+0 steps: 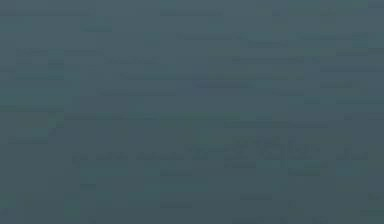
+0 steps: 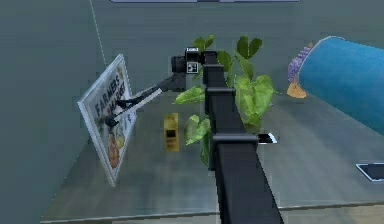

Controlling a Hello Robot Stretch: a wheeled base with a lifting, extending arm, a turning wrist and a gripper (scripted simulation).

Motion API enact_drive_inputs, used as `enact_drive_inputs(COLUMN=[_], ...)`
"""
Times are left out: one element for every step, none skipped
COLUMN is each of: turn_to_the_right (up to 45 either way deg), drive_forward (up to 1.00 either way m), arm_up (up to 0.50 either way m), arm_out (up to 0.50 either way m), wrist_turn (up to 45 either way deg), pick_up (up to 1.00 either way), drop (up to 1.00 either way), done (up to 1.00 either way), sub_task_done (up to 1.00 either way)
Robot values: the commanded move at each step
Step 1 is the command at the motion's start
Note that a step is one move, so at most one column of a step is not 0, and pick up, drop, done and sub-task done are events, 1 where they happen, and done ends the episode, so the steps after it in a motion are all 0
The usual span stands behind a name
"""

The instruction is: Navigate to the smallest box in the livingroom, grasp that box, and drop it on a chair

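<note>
In the arm side view a flat white box (image 2: 106, 135) with printed pictures stands tilted at the left end of a grey tabletop (image 2: 310, 150). The dark arm (image 2: 232, 140) rises from the bottom edge. Its gripper (image 2: 115, 110) reaches left, and the thin fingers (image 2: 140, 98) end right at the box's face. I cannot tell whether the gripper holds the box or whether the box rests on the table.
A small yellow object (image 2: 172, 132) stands on the table beside a leafy green plant (image 2: 238, 88). A big blue rounded thing (image 2: 348, 78) fills the upper right. A dark flat item (image 2: 372, 172) lies at the right edge. A plain teal-grey wall (image 1: 192, 112) stands straight ahead.
</note>
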Motion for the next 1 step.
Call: enact_drive_inputs(turn_to_the_right=[0.0], drive_forward=[0.0], arm_up=[0.0], arm_out=[0.0], wrist_turn=[45.0], pick_up=[0.0], drop=[0.0], done=[0.0], sub_task_done=[0.0])
